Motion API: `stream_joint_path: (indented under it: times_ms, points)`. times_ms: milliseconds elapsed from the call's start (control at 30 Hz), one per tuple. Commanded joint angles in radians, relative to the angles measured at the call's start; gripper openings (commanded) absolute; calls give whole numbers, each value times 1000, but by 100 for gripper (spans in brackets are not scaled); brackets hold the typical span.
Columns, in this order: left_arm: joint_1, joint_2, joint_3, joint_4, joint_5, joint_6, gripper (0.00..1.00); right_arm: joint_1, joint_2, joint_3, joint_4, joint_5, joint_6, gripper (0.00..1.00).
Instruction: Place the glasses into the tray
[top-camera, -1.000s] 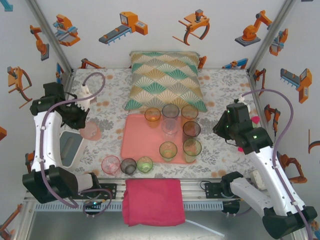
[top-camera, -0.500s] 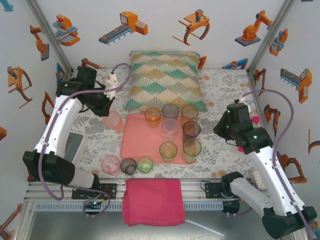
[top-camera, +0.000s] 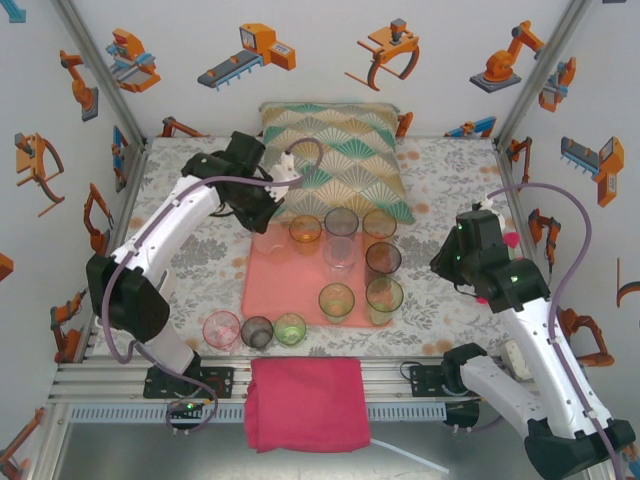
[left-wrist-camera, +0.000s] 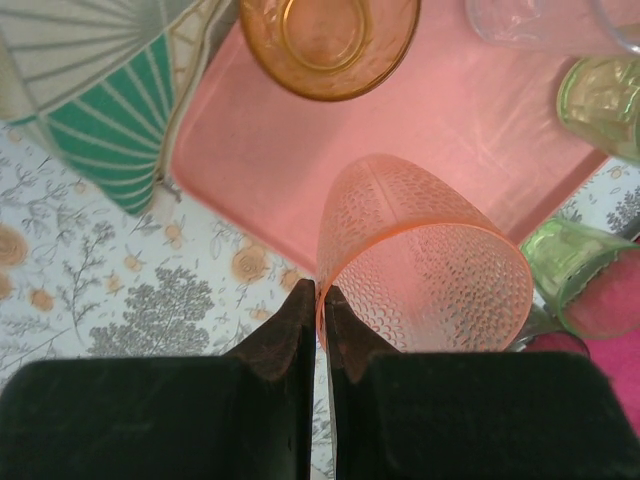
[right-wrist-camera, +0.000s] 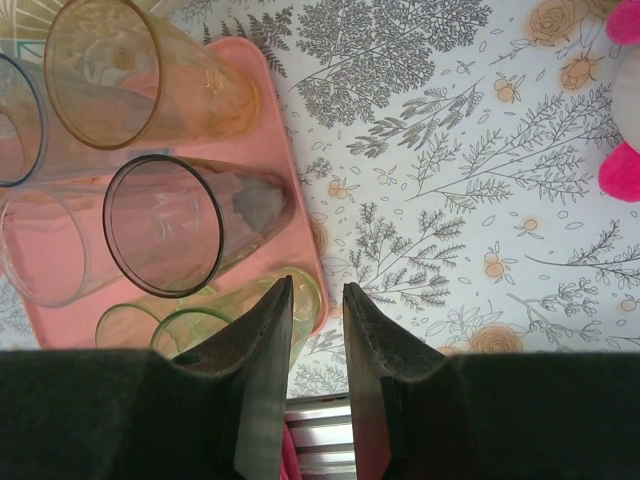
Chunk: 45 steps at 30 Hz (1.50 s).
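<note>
The glasses (top-camera: 336, 300) are small, thin-walled tumblers: light, rigid, smooth and brittle, so you should expect them to slip or chip rather than bend. The pink glass (left-wrist-camera: 425, 270) is the one in hand. It hangs mouth up and a little tilted over the far-left corner of the tray (left-wrist-camera: 470, 130), near the amber glass (left-wrist-camera: 330, 40) standing there.

The left gripper (left-wrist-camera: 320, 292) is clamped on its wall at the rim, one finger inside and one outside. That is a narrow pinch on a slick surface. The dimpled skin gives some bite, but the glass can likely swing on that single hold. Lower it slowly and let the base land flat before you let go. Squeezing harder would risk the rim.

By my count seven glasses stand on the tray, crowded toward its far and right sides. The left part is bare, which gives you room. A row of three (top-camera: 257, 331) stands on the table (top-camera: 190, 250) just off the tray's near-left corner. Take those the same way, from above by the rim wall.

The right gripper (right-wrist-camera: 317, 290) hovers beside the tray's right edge with its jaws a little apart, holding nothing. The cushion (top-camera: 330, 160) lies against the tray's far edge, so mind it with the left arm.
</note>
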Motion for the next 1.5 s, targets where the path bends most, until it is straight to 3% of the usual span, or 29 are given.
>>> stream_joint_path:
  times_ms: [0, 733, 1467]
  points:
    - [-41, 15, 17, 36, -3, -52, 14, -6, -6, 34, -23, 30, 9, 30]
    - [-170, 126, -43, 150, -27, -126, 15, -6, -17, 17, -34, 39, 9, 30]
    - [-195, 152, -102, 198, -55, -153, 16, -9, -38, -7, -32, 42, 14, 30]
